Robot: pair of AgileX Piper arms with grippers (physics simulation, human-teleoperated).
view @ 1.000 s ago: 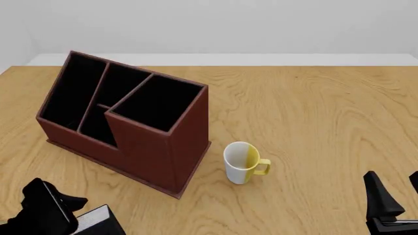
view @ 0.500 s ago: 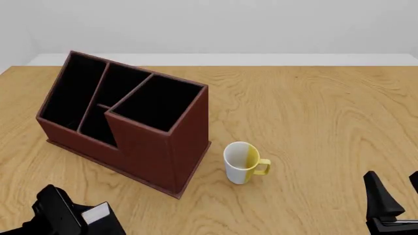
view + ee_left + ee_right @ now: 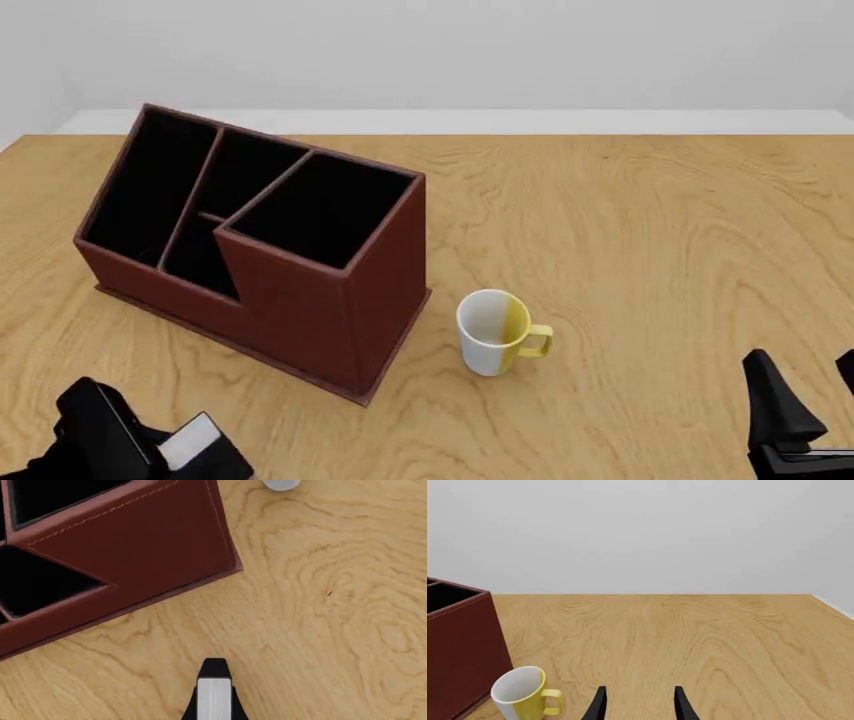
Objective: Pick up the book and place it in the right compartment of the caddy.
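The black book (image 3: 203, 447), with its white page edge showing, is at the near left edge of the table, held in my left gripper (image 3: 158, 452). In the left wrist view the book (image 3: 214, 694) shows edge-on between the jaws, pointing toward the caddy's (image 3: 133, 540) stepped front. The reddish-brown caddy (image 3: 314, 300) stands at the left middle. Its right compartment (image 3: 323, 208) is the wide black opening nearest the mug. My right gripper (image 3: 807, 405) is open and empty at the near right, and also shows in the right wrist view (image 3: 639, 706).
A white and yellow mug (image 3: 491, 332) stands just right of the caddy's end wall and shows in the right wrist view (image 3: 520, 696). The wooden table (image 3: 641, 230) runs back to a white wall.
My left arm dipped and then shifted slightly back to the left with the book. The book stays low at the near left edge. The right arm has not moved.
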